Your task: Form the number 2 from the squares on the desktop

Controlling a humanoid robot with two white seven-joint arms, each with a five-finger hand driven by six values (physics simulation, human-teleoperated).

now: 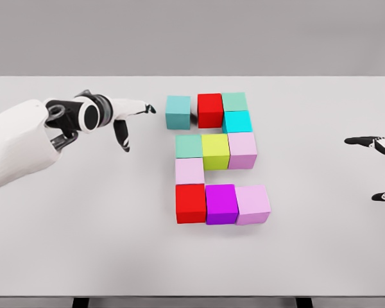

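**A:** Where do your hands sit right now?

**B:** Your left hand reaches in from the left side of the white table, fingers spread and relaxed, holding nothing. Its longest fingertip points toward the teal cube and stops just short of it, not touching. Your right hand shows only at the right edge, dark fingers splayed apart, also holding nothing, well apart from the blocks.

**A:** And the blocks themselves?

**B:** You see eleven cubes grouped at the table's middle. The top row runs teal cube, then a red cube, then a grey-green cube. The teal one stands a small gap away from the red one. A cyan cube sits right below the grey-green one, against the red cube's right side.

**A:** The middle?

**B:** You get a pale green cube, a yellow-green cube and a pink cube side by side, touching. Beneath the pale green one sits a light pink cube.

**A:** Bottom row?

**B:** A second red cube, a purple cube and a lilac cube, packed together in a line. The lilac one looks turned slightly off square with its neighbours.
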